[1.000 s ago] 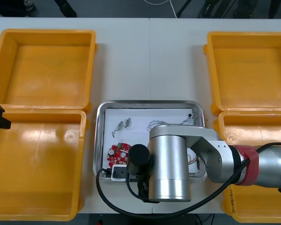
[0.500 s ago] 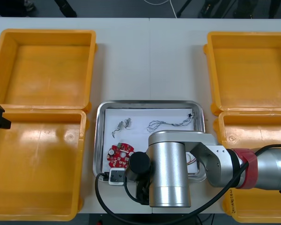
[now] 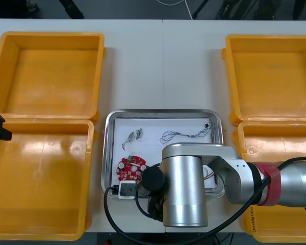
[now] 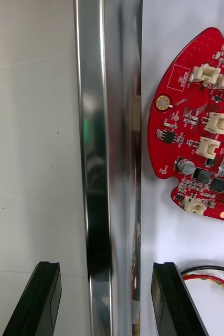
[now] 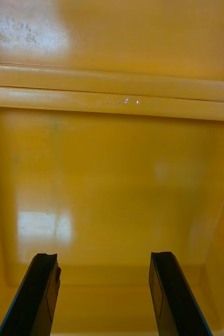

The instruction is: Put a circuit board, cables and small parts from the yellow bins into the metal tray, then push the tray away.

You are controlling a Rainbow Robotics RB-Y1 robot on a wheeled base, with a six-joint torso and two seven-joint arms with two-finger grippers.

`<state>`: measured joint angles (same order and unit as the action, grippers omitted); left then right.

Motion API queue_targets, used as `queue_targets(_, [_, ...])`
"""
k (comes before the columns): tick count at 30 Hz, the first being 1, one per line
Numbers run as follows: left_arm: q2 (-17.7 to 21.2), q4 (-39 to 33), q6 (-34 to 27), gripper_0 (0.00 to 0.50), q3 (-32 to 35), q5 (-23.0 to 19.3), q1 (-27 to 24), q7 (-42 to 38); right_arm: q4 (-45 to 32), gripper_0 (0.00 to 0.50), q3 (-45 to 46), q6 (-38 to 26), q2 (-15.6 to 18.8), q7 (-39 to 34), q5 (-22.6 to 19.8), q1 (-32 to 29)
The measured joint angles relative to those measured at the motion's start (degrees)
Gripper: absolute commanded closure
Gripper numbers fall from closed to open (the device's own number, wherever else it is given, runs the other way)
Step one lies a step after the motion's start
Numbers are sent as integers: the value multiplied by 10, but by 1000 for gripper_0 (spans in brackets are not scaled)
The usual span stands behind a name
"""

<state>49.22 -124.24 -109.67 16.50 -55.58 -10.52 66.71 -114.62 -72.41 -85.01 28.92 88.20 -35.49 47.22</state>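
Straddling the tray [image 4: 98, 131] rim with the right gripper [image 4: 106, 270], fingers apart: one over the table [image 4: 33, 131], one inside beside a red and yellow cable [image 4: 209, 275], near the board [image 4: 201, 136]. Reaching the right arm [image 3: 183, 189] across the tray's near edge. Hovering the left gripper [image 5: 104, 260], fingers apart, over a bin [image 5: 112, 173].

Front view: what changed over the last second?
The right arm drew back slightly toward the table's near edge, uncovering more of a cable. Nothing gripped or released: the right claw, open, straddles the tray's near rim. Tray, board, small parts and the left claw, open over a bin, stayed put.
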Motion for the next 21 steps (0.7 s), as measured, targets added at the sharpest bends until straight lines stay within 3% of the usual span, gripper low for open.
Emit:
queue_targets(15, [0,0,0,0,0,0,0,0,0,11,-7,6,11,0,17,0])
queue_targets(18, [0,0,0,0,0,0,0,0,0,139,-10,13,15,0,17,0])
queue_targets(20, [0,0,0,0,0,0,0,0,0,299,-11,15,16,0,17,0])
queue_targets(21, [0,0,0,0,0,0,0,0,0,331,-11,16,16,0,17,0])
